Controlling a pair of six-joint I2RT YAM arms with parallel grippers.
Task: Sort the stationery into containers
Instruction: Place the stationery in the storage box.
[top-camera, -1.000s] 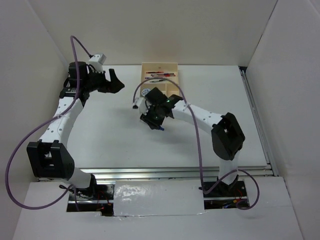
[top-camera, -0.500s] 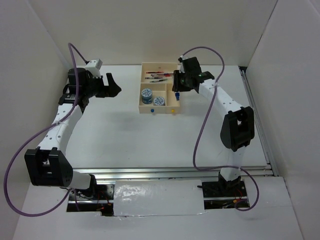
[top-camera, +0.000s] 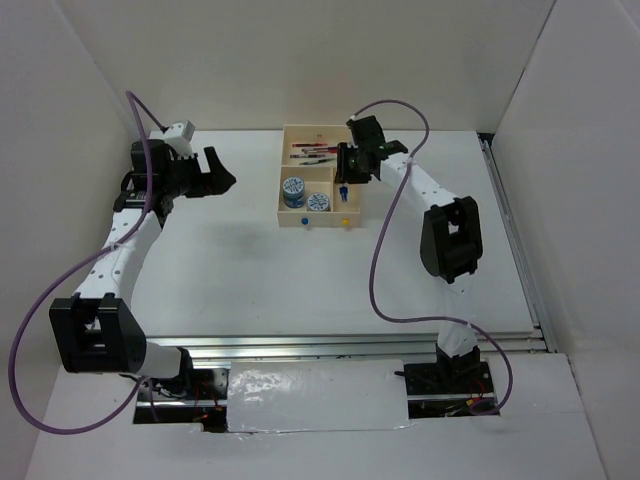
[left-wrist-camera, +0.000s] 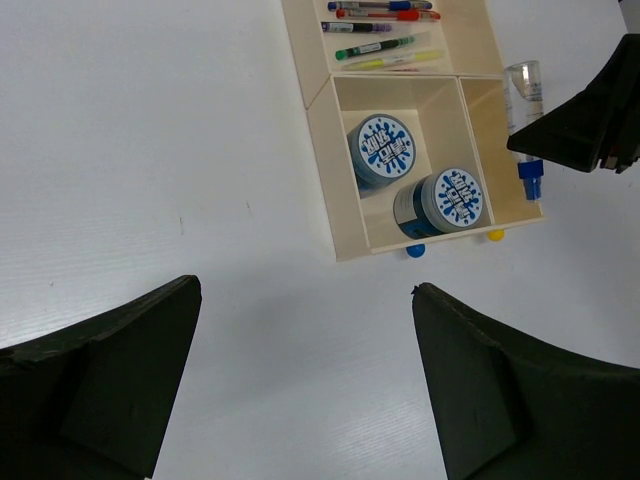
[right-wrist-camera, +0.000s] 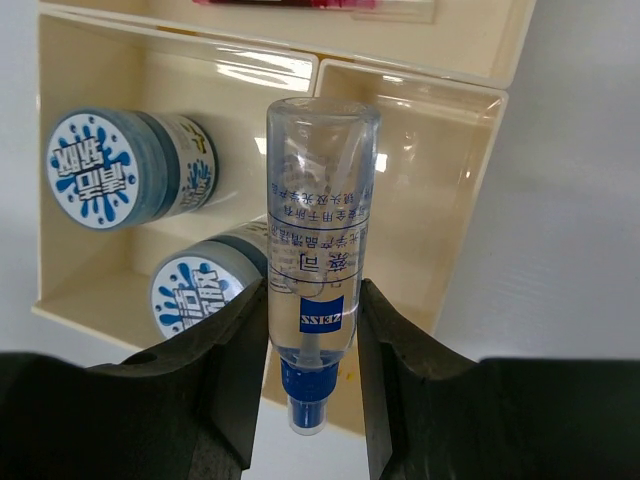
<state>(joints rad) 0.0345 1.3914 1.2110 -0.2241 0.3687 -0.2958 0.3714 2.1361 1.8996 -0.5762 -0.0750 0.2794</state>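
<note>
Hanging over the tray's small right-hand compartment, the clear bottle (right-wrist-camera: 318, 240) with its blue cap is pinched between the closed fingers of the right end effector (right-wrist-camera: 312, 340) and does not yet appear to rest inside; that compartment looks bare beneath it. Most of the sorting seems done: the pens (left-wrist-camera: 380, 22) lie together in the long section at the far side of the cream tray (left-wrist-camera: 318, 150), and the two blue-and-white cylinders (left-wrist-camera: 385, 148) share the square compartment next to the bottle's target, one leaning against the other. What remains, by my reading, is lowering and releasing the bottle; the tiny blue piece (left-wrist-camera: 415, 250) and the tiny yellow piece (left-wrist-camera: 495, 236) are knobs fixed to the outside of the tray's near wall. Well apart to the left, the left end effector (left-wrist-camera: 303, 290) hovers over bare desk with its fingers spread wide and nothing between them.
</note>
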